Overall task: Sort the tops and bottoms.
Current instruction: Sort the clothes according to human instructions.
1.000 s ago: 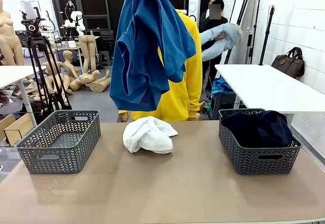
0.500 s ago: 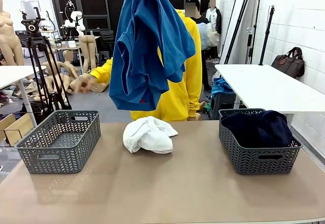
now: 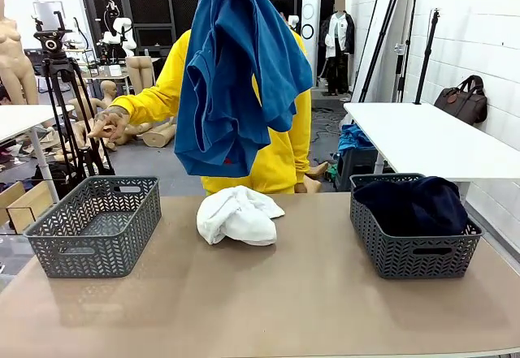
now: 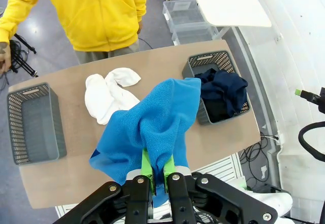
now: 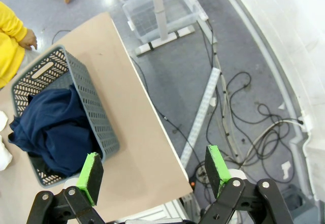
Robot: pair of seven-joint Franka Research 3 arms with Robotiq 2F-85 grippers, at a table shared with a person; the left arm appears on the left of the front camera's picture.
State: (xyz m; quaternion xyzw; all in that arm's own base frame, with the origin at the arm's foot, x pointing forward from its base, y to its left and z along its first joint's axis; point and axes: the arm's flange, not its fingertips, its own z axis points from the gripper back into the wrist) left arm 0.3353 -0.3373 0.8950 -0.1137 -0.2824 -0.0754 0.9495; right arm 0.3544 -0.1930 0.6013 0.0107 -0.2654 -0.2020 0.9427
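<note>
Basket (image 3: 413, 254) at 3 o'clock holds dark navy garment (image 3: 414, 204); left gripper (image 4: 157, 169) pinches bright blue garment (image 3: 236, 74), top cropped; right gripper (image 5: 152, 157) wide open, unladen.

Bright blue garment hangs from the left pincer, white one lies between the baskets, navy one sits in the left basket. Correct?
No: the front view shows the navy garment in the right basket. The bright blue garment does hang from the left pincer, the white garment between the baskets.
</note>
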